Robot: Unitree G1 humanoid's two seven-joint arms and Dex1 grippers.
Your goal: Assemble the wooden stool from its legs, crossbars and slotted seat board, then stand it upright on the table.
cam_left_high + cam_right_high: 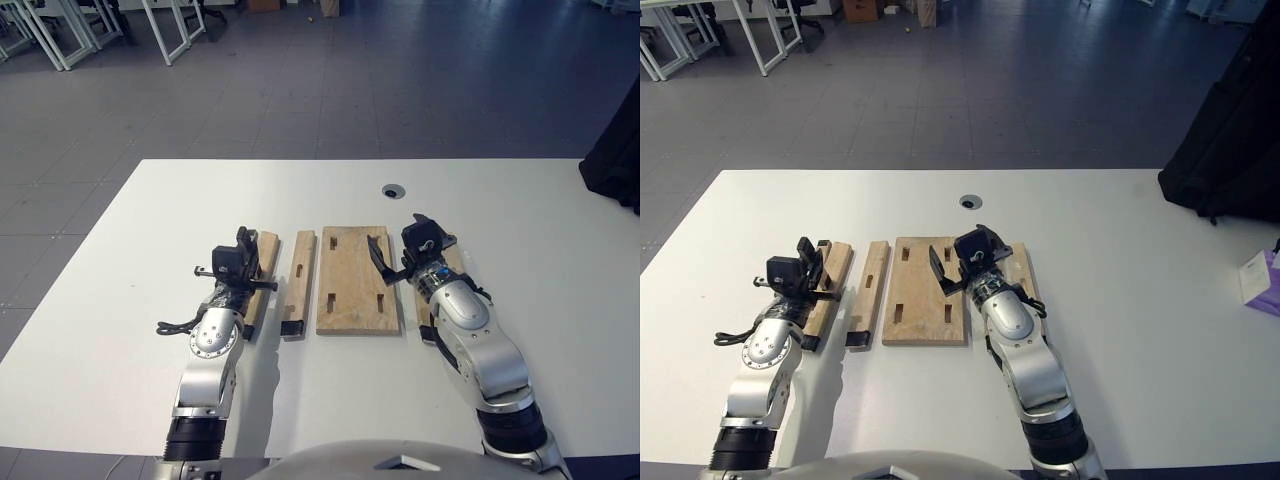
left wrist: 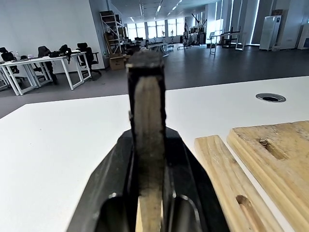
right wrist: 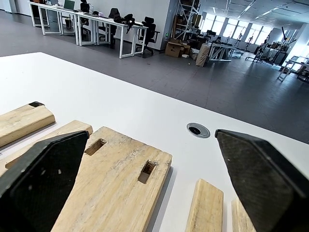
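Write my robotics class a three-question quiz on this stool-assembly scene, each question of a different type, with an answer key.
1. True or false: the right gripper is open.
2. How many slots show in the seat board? A two, B four, C six.
3. Short answer: which gripper is clamped on the leftmost wooden piece?
Key: 1 true; 2 B; 3 the left gripper.

White table [image 1: 560, 300], pale grainy seat board [image 1: 352, 285], pale wooden leg [image 1: 270, 250], black left claw [image 1: 247, 250], grey floor [image 1: 400, 90]
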